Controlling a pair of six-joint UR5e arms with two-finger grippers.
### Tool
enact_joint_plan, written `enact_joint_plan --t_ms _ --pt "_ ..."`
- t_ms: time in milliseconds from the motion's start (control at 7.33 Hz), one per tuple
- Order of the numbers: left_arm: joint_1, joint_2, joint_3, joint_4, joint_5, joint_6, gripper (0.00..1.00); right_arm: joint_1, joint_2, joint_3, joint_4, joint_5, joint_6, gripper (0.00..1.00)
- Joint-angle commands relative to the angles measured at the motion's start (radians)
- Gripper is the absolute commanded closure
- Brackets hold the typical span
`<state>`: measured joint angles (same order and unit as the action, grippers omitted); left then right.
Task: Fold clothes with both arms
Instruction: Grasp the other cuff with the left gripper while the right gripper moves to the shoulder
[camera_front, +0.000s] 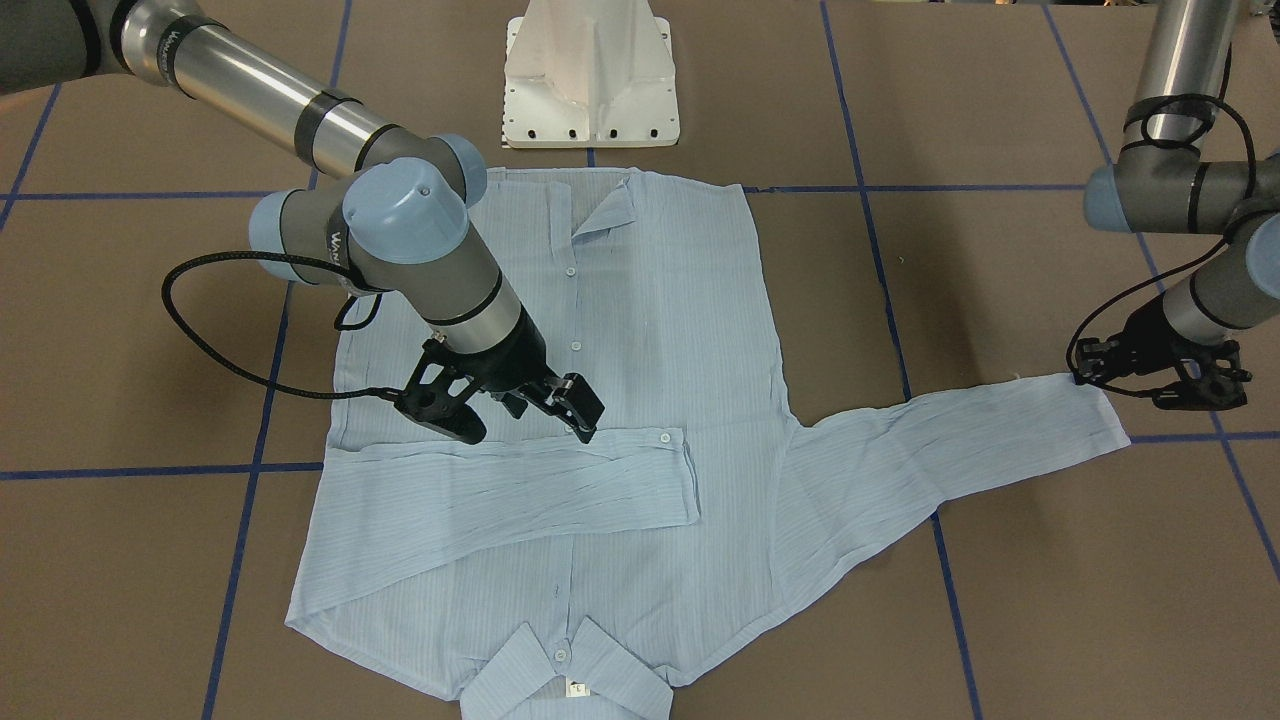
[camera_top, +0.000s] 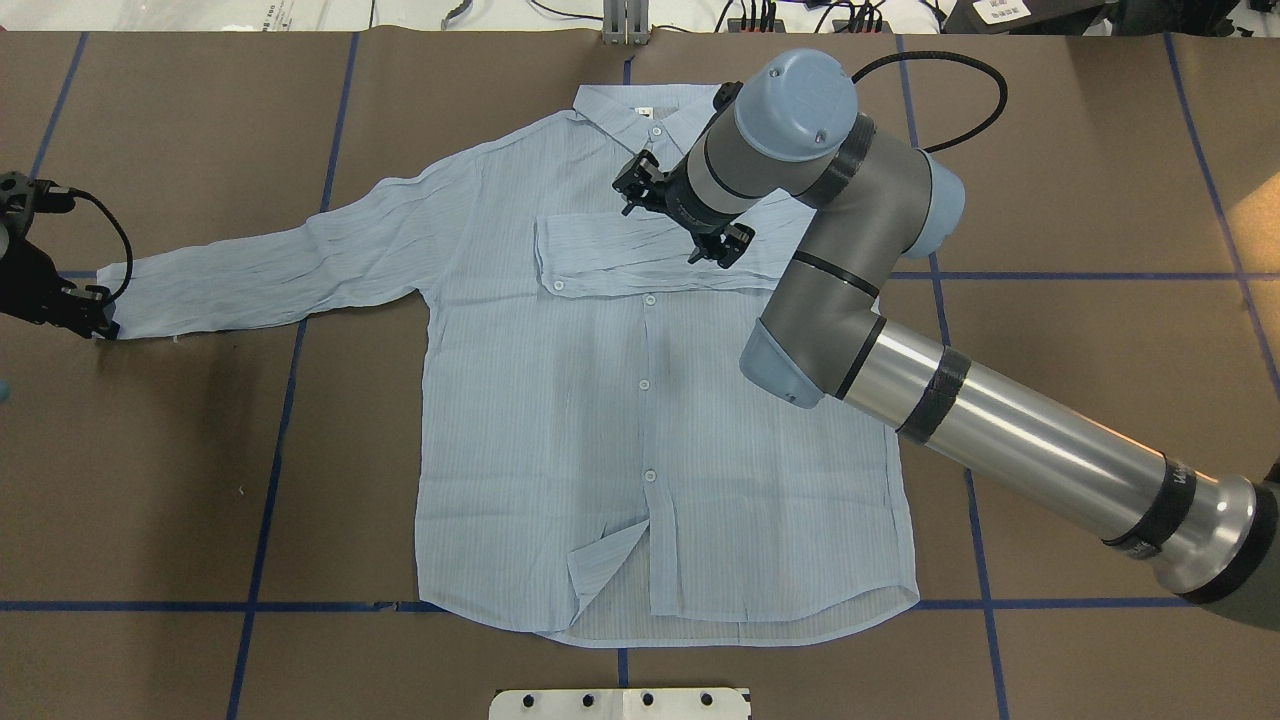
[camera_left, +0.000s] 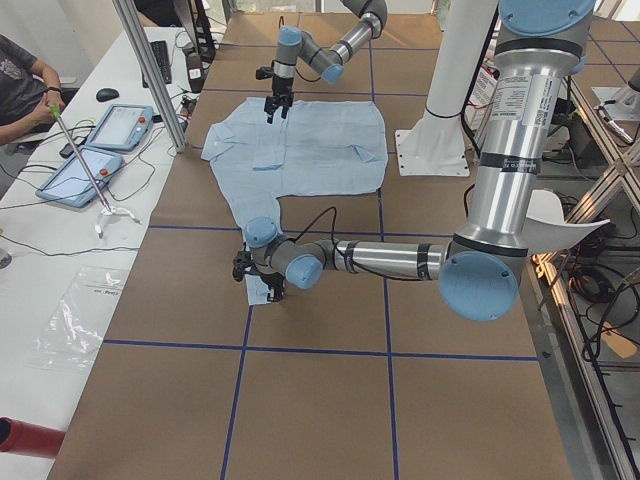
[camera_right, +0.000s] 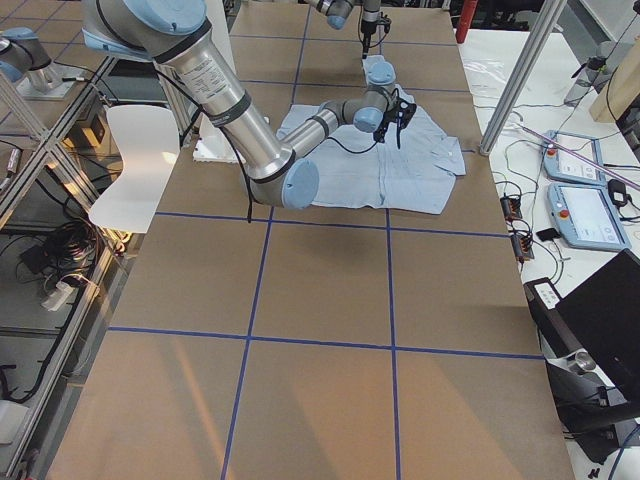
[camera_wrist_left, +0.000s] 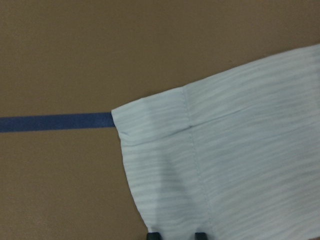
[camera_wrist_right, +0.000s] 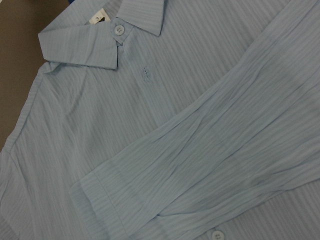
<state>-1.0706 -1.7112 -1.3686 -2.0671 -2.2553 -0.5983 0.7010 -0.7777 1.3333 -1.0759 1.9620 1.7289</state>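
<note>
Overhead view has the shirt (camera_top: 600, 420) flat on the table (camera_top: 150, 480), one sleeve (camera_top: 640, 255) folded across its chest under the wide-open, empty right gripper (camera_front: 527, 420), so next the left gripper (camera_top: 98, 312), grip impossible to tell, probably carries the other cuff (camera_top: 130, 300) inward.

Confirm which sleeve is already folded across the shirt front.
The robot's right-side sleeve, lying across the shirt under the right gripper; the other sleeve stretches flat toward the left gripper.
</note>
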Motion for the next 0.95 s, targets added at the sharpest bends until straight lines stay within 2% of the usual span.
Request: enact_joint_plan --t_ms 0,273,409,545,818 --pt "-0.003 -0.002 -0.039 0.005 0.010 -0.006 1.00 0.002 -0.005 0.004 0.001 0.002 0.000 0.00" --pt "-0.006 -0.011 -0.098 0.016 0.008 -0.043 1.00 0.002 -0.021 0.017 0.001 0.006 -0.005 0.00" --pt "0.000 -0.030 -0.153 0.040 0.010 -0.140 1.00 0.014 -0.050 0.044 0.001 0.014 -0.005 0.00" --pt "0.000 -0.078 -0.197 0.074 0.006 -0.200 1.00 0.034 -0.089 0.072 0.002 0.020 -0.006 0.00" --pt "0.062 -0.184 -0.330 0.172 0.003 -0.372 1.00 0.075 -0.181 0.106 0.004 0.020 -0.140 0.00"
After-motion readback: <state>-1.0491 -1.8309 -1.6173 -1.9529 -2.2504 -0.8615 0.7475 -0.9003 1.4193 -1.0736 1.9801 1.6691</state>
